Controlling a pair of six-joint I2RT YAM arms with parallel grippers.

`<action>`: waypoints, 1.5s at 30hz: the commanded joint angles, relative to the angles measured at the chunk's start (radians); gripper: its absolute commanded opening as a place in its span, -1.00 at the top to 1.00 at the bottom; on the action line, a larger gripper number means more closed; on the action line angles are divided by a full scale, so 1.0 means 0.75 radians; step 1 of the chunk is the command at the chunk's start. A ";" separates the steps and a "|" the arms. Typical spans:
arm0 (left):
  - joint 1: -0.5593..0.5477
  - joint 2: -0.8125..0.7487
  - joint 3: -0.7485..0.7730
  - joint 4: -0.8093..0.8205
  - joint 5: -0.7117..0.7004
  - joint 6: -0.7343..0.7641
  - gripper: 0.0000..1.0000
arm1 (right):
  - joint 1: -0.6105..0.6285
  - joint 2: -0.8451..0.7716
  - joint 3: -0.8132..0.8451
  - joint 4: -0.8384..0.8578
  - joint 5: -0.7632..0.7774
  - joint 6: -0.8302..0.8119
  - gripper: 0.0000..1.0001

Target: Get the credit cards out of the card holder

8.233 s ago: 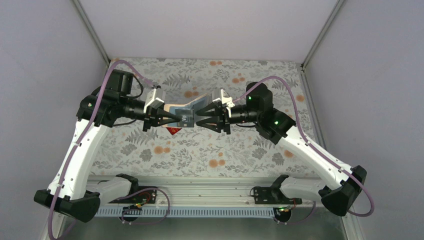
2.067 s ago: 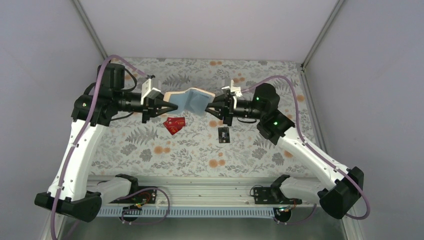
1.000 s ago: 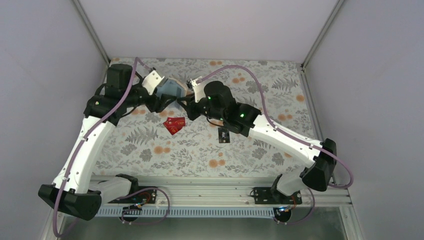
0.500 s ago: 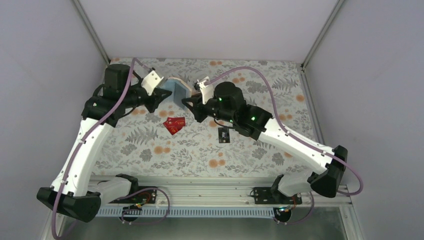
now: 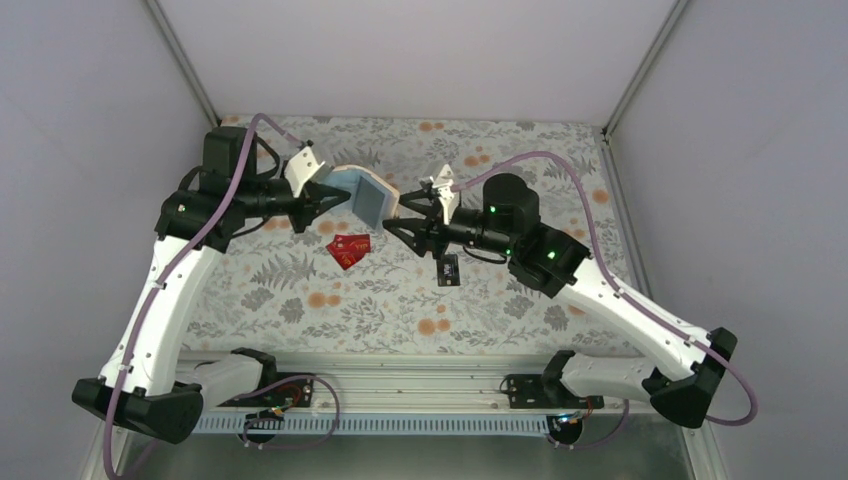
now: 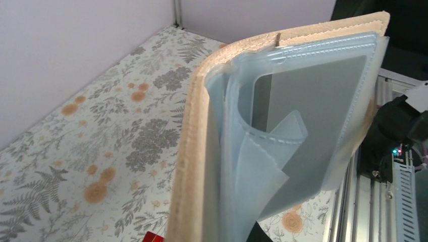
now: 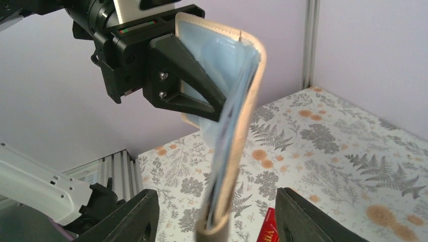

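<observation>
Above counter [image 5: 330, 300], with left gripper [image 5: 341, 200] clamped on card holder [image 5: 366, 196]: draw right gripper [image 5: 395, 212], jaws apart, straight clear of free panel; avoid snagging pocket flaps.

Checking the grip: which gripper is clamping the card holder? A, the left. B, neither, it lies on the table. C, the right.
A: the left gripper is shut on the card holder, held in the air, while the right gripper stands open.

Floral table [image 5: 400, 300], red cards [image 5: 348, 248], black card [image 5: 449, 270]
</observation>
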 commanded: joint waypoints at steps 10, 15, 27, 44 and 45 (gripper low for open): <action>0.006 -0.036 0.037 -0.059 0.173 0.083 0.95 | -0.101 0.004 0.019 0.024 0.020 -0.079 -0.13; 0.006 -0.039 0.042 -0.069 0.192 0.095 0.95 | -0.118 0.031 0.035 0.001 0.058 -0.093 -0.28; 0.005 -0.036 0.054 -0.078 0.226 0.110 0.95 | -0.141 0.059 0.046 -0.030 0.120 -0.136 -0.80; 0.009 -0.031 0.029 0.015 0.019 -0.036 0.95 | -0.156 -0.338 -0.195 0.245 -0.782 -0.177 -0.93; 0.009 -0.032 0.028 0.015 0.015 -0.038 0.95 | -0.145 -0.289 -0.179 0.286 -0.808 -0.130 -0.86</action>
